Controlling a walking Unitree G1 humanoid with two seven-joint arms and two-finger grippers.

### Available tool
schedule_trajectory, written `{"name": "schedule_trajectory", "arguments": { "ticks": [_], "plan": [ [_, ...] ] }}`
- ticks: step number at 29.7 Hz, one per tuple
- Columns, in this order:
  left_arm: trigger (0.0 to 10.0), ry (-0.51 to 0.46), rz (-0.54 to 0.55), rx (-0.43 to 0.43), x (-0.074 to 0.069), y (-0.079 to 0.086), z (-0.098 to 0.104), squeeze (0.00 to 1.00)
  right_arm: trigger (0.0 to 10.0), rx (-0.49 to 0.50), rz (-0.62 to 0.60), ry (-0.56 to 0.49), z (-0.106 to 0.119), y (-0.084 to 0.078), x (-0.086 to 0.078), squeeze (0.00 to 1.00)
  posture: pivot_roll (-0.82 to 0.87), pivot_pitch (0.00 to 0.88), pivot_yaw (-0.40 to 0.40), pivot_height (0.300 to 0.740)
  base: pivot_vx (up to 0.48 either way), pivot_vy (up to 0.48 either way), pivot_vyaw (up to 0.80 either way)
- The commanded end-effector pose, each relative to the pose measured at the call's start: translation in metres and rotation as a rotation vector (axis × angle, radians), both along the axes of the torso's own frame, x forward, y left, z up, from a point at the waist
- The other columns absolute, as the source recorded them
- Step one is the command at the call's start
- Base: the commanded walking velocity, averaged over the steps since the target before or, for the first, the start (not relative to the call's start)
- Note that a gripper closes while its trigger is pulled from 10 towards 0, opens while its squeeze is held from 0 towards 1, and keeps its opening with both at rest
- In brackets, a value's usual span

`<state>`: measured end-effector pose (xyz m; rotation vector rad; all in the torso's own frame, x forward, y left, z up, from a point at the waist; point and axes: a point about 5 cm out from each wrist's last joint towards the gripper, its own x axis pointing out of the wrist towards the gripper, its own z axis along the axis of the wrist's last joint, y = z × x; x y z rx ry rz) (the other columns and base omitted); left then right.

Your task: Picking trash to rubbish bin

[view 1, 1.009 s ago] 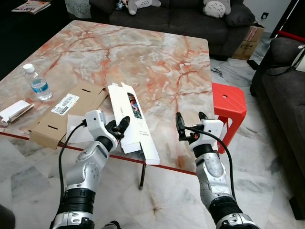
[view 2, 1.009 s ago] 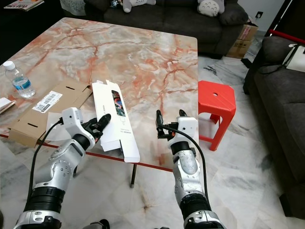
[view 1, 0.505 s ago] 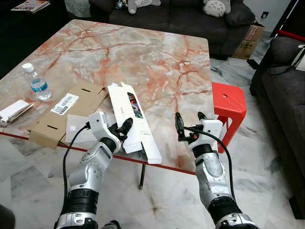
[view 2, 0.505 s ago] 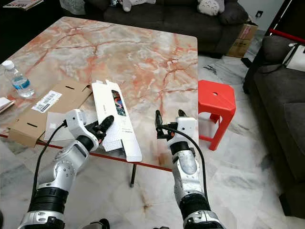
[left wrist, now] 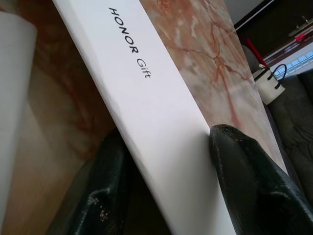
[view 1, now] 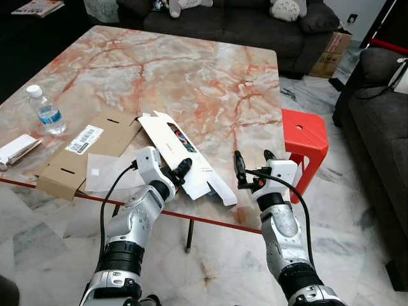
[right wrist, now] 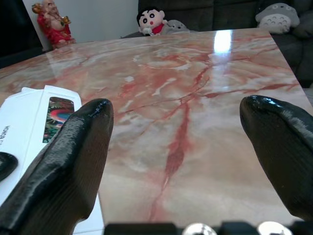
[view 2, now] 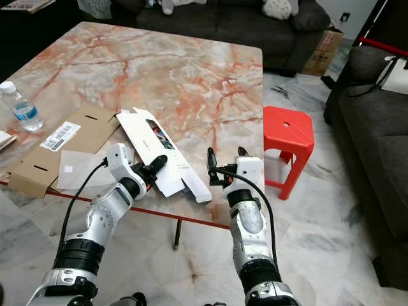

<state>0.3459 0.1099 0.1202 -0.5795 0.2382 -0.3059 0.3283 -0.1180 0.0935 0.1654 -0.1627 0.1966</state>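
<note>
1. Nearest the robot, the left end effector pinches the near long edge of the white carton — the left wrist view shows one black finger above the white panel and the other beneath it.
2. The carton is long and flat, lying skewed on the marble surface, with its near end just short of the front edge. Gripped on one edge only, it could flex, pivot or slide out of the fingers when lifted.
3. The right end effector hovers just above the surface's front edge, fingers spread wide and holding nothing, a little apart from the carton's near end.
4. Farther left lie a clear plastic sheet and a flattened brown cardboard box — a sweeping carton could drag or scatter them.
5. Beyond these stands a water bottle, upright.
6. A red stool sits beside the surface on the robot's right, a likely obstacle when it turns away.
</note>
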Motion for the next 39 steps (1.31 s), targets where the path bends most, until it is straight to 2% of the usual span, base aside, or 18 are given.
{"name": "schedule_trajectory", "arguments": {
  "ticks": [1,13,22,25,28,30,31,32,33,34,35,39],
  "plan": [
    [0.0,0.002,-0.002,0.01,0.001,-0.004,0.0,0.0,10.0,-0.002,-0.001,0.013,-0.003,-0.001,-0.002,0.0,0.06,0.099,-0.082,0.74,0.0,0.0,0.0],
    [0.0,-0.007,-0.01,0.012,0.001,-0.008,-0.001,0.0,10.0,-0.004,0.01,0.023,-0.007,0.001,-0.004,0.0,0.06,0.062,-0.085,0.74,0.0,0.0,0.0],
    [0.0,-0.012,-0.008,0.011,0.002,-0.009,-0.001,0.0,10.0,-0.005,0.013,0.025,-0.007,0.001,-0.004,0.0,0.06,0.068,-0.089,0.74,0.0,0.0,0.0],
    [0.0,-0.033,-0.007,0.015,0.004,-0.01,0.002,0.0,10.0,-0.005,0.012,0.024,-0.006,0.001,-0.003,0.0,0.07,0.071,-0.091,0.74,0.0,0.0,0.0],
    [0.0,-0.104,0.019,0.027,0.006,-0.011,0.012,0.0,10.0,-0.007,0.011,0.022,-0.004,-0.001,-0.002,0.0,0.08,0.09,-0.102,0.74,0.0,0.0,0.0],
    [0.0,-0.199,0.041,0.103,0.008,-0.012,0.022,0.0,10.0,-0.007,0.006,0.014,-0.001,-0.002,0.0,0.0,0.08,0.094,-0.106,0.74,0.0,0.0,0.0],
    [0.0,-0.199,0.041,0.103,0.008,-0.012,0.022,0.0,10.0,-0.007,0.006,0.014,-0.001,-0.002,0.0,0.0,0.08,0.094,-0.106,0.74,0.0,0.0,0.0],
    [0.7,-0.227,0.051,0.117,0.009,-0.013,0.025,0.0,10.0,-0.007,0.003,0.006,0.001,-0.002,0.001,0.0,0.08,0.096,-0.107,0.74,0.0,0.0,0.0],
    [0.7,-0.244,0.062,0.13,0.009,-0.012,0.027,0.0,10.0,-0.009,0.001,-0.001,0.002,-0.002,0.001,0.0,0.08,0.096,-0.107,0.74,0.0,0.0,0.0],
    [9.4,-0.315,0.074,0.227,0.01,-0.014,0.034,0.0,10.0,-0.002,-0.016,-0.025,0.008,-0.006,0.003,0.0,0.07,0.099,-0.108,0.74,0.0,0.0,0.0],
    [10.0,-0.386,0.073,0.316,0.01,-0.017,0.039,0.0,10.0,-0.003,-0.038,-0.046,0.015,-0.011,0.006,0.0,0.07,0.103,-0.109,0.74,0.0,0.0,0.0],
    [10.0,-0.453,0.084,0.397,0.013,-0.021,0.046,0.0,10.0,-0.009,-0.078,-0.081,0.025,-0.021,0.01,0.0,0.06,0.106,-0.111,0.74,0.0,0.0,0.0]
  ]
}}
